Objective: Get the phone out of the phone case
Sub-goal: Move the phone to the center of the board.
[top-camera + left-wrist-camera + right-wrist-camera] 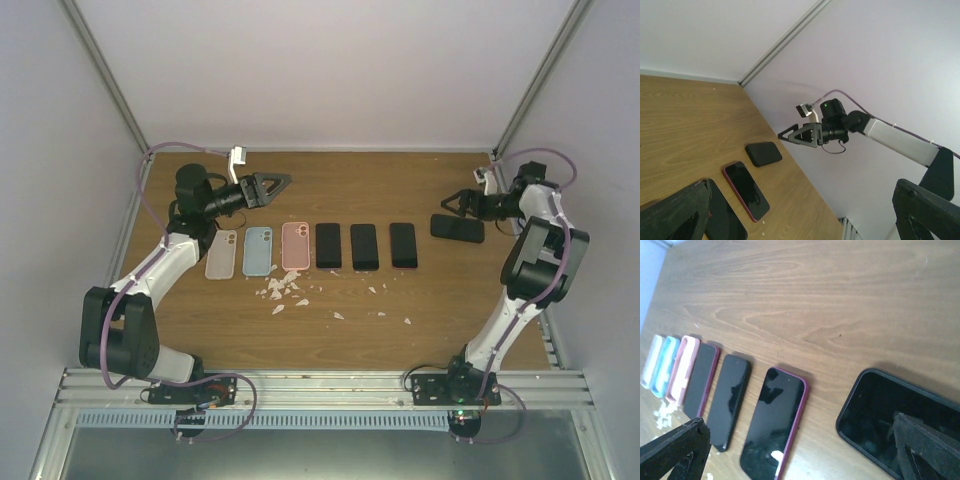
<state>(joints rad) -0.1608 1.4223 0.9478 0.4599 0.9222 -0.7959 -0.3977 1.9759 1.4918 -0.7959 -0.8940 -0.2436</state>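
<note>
Both arm bases are bolted to the metal rail (pixel 320 385) at the near edge of the wooden table (pixel 400 180). Just beyond, a scatter of white flakes (pixel 285 290) lies on the boards, left of centre. Behind the flakes runs a row of six items, lying side by side with gaps between them. From the left these are a clear case (pixel 221 254), a blue case (pixel 258 250) and a pink case (pixel 296 245), then three dark-screened phones (pixel 364 246), face up. The black-cased phone (pixel 457 228) lies alone to the right of that row, flat, screen up and turned crosswise to it, and is still seated in its case. The right gripper (pixel 450 204) hangs over its far edge with the jaws spread to their widest and nothing between them. In the left wrist view it appears clear of the phone. Further back on the left, beyond the cases, the left gripper (pixel 278 184) is raised above the table and points rightward. Its jaws are likewise fully apart, and it holds nothing. A plain white wall (pixel 320 80) closes the far side.
</note>
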